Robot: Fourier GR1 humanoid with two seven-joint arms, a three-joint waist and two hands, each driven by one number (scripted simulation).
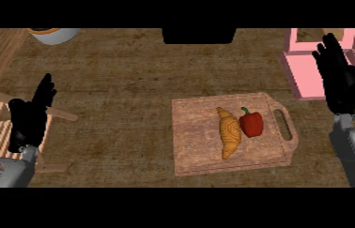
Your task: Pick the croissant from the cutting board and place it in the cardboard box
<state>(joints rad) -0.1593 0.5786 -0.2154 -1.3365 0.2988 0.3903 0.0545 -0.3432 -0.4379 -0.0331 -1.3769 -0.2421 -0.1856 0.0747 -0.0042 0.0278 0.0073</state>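
A golden croissant [228,133] lies lengthwise on the wooden cutting board [201,149], just left of a red bell pepper [251,124]. The pink box [307,76] stands at the right edge of the counter, beyond the board. My right hand [335,77] is open, fingers straight and pointing away, over the box's right side, well apart from the croissant. At the left edge my left hand [30,112] rests open, fingers up, far from the board.
A pale bowl [54,34] sits at the far left corner. A dark block [199,35] stands at the back middle. Wooden slats [14,133] lie under my left hand. Brown counter top spreads between these.
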